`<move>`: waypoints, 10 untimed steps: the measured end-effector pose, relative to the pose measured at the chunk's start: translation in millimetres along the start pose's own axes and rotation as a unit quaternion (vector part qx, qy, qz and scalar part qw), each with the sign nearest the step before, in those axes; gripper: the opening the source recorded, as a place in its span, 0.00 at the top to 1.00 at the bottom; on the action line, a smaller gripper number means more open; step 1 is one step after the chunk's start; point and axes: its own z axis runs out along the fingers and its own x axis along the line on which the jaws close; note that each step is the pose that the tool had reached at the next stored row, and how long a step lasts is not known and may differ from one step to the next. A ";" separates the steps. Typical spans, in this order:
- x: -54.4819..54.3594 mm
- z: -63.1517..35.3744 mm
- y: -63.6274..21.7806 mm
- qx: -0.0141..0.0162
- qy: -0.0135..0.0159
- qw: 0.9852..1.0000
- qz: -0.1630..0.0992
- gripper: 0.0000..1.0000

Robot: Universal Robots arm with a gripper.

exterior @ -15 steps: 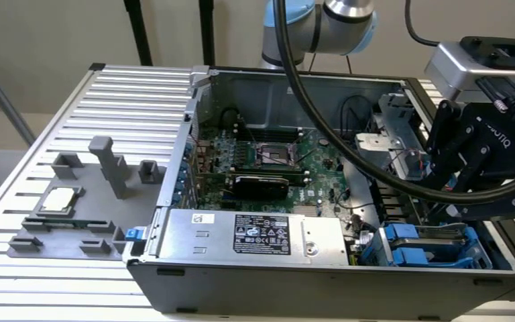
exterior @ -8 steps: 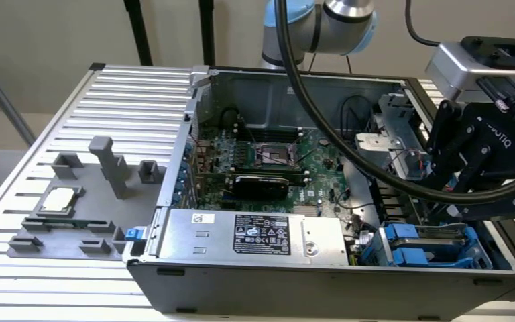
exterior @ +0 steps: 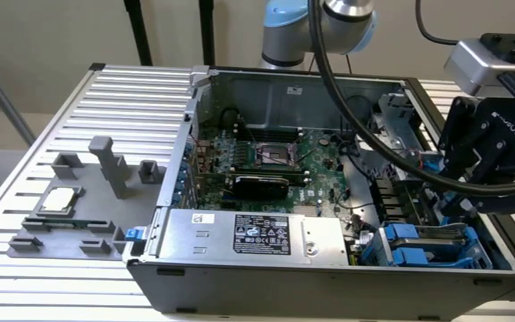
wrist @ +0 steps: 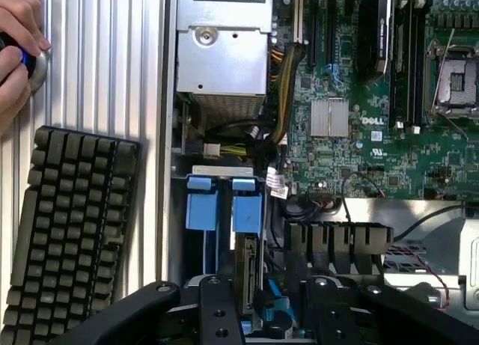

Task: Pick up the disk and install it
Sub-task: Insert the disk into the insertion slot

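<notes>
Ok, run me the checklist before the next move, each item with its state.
1. The gripper is over the blue drive cage: ok.
2. The disk stands edge-on in the cage, at the gripper: ok.
3. Grip on the disk: cannot tell.
4. The disk fully seated: cannot tell.
5. A person's hand is outside the computer case, beside the keyboard: ok.

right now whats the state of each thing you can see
computer case, side open, board exposed
disk, on edge at the drive cage, right by the hand; seated or not, cannot tell
processor chip, flat in the grey tray, outside the case
keyboard, flat beside the case, untouched
</notes>
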 end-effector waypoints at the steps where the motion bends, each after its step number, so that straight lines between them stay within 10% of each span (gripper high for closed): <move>1: -1.3 -0.2 -2.4 0.000 0.000 1.000 0.000 0.00; 7: -9.3 -1.0 -19.0 0.000 0.000 1.000 0.000 0.00; 8: -10.8 -1.2 -21.9 0.000 0.000 1.000 0.000 1.00; 10: -13.9 -1.5 -27.8 0.000 0.000 1.000 0.000 1.00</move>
